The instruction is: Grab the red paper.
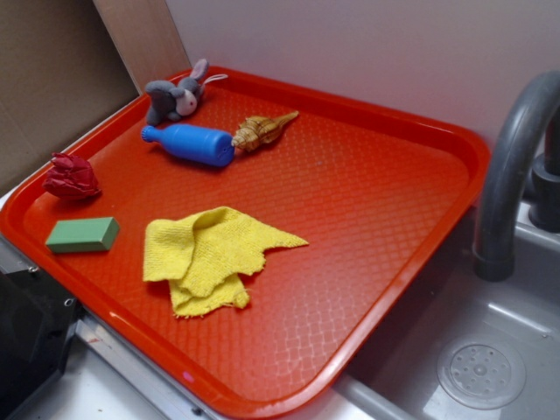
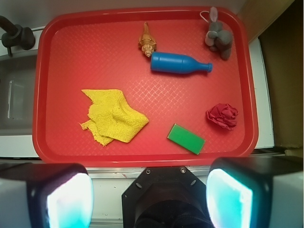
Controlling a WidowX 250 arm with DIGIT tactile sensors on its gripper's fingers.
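The red paper (image 1: 72, 177) (image 2: 222, 116) is a dark crimson crumpled wad lying on the orange-red tray (image 1: 367, 192) (image 2: 61, 57), close to its left rim in the exterior view and at the right side in the wrist view. A green block (image 1: 83, 234) (image 2: 186, 138) lies just beside it. My gripper (image 2: 149, 194) hangs high above the tray's near edge, open, with nothing between its two wide-apart fingers (image 2: 66, 199). The gripper does not show in the exterior view.
On the tray also lie a yellow cloth (image 1: 210, 258) (image 2: 114, 116), a blue bottle (image 1: 191, 144) (image 2: 178, 63), a tan shell-like toy (image 1: 261, 129) (image 2: 147, 42) and a grey plush rabbit (image 1: 175, 94) (image 2: 217, 34). A grey faucet (image 1: 507, 166) and sink (image 1: 490, 367) stand right of the tray.
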